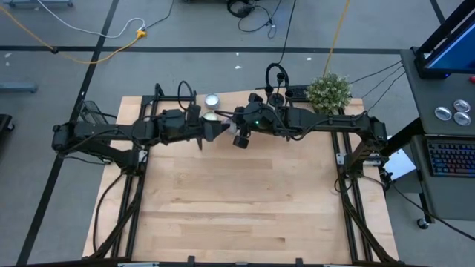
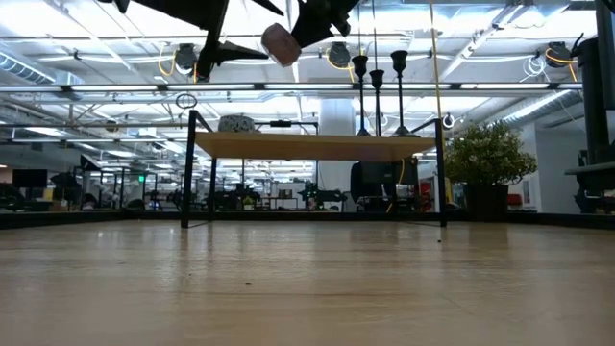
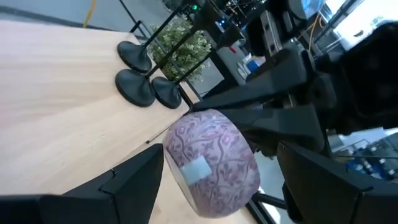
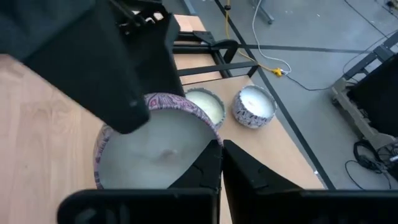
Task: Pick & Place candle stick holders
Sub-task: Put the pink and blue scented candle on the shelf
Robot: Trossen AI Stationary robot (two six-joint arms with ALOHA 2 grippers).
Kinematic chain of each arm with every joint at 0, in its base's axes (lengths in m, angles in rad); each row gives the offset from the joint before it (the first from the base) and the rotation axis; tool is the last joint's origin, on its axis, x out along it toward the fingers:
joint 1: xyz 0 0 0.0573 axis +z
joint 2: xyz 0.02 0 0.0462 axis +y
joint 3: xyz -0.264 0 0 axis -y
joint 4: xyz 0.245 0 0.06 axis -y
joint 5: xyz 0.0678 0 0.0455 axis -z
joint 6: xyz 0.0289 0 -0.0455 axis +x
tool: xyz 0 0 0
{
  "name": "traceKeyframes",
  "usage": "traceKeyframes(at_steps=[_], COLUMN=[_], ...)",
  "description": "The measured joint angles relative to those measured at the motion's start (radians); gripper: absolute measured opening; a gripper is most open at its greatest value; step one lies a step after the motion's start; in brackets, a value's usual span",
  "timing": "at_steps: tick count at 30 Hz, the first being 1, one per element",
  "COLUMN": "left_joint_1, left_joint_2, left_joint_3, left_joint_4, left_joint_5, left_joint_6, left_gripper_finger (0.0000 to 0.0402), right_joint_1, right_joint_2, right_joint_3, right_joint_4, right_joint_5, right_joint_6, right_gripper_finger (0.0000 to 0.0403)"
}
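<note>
The candle stick holders stand at 2 o'clock from the right gripper, clamped on a candle tin; left gripper gapes.

Wood, wax and matt black parts

The table is pale, smooth wood with visible grain. The candle tin has a purple paisley-printed wall and a pale, smooth wax top. The candle stick holders look matt black; the gripper fingers are dull black plastic.
</note>
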Motion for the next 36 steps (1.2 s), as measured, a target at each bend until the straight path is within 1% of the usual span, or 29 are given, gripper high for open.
traceKeyframes(at_steps=[5,15,19,24,26,28,36], left_joint_1=[0.001,0.000,0.004,0.007,0.006,0.007,0.008], left_joint_2=[0.004,0.077,0.079,0.079,0.079,0.079,0.080], left_joint_3=[0.000,0.000,0.000,0.000,0.000,0.000,0.000], left_joint_4=[-0.004,0.020,0.069,0.069,0.068,0.067,0.044], left_joint_5=[0.019,0.048,0.049,0.048,0.048,0.047,0.029], left_joint_6=[-0.047,-0.175,-0.187,-0.214,-0.222,-0.223,-0.227], left_gripper_finger=[0.0321,0.0321,0.0321,0.0318,0.0304,0.0280,0.0151], right_joint_1=[0.000,0.018,0.024,0.028,0.030,0.030,0.031], right_joint_2=[0.000,0.000,0.000,0.000,0.000,0.000,-0.002], right_joint_3=[0.000,0.000,0.000,0.000,0.000,0.000,0.001], right_joint_4=[0.021,0.020,0.006,0.006,0.006,0.006,0.010], right_joint_5=[0.001,0.002,0.003,0.005,0.004,0.004,0.003], right_joint_6=[-0.011,-0.034,-0.034,-0.036,-0.039,-0.042,-0.062], right_gripper_finger=[0.0000,0.0000,0.0000,0.0000,0.0000,0.0000,0.0000])
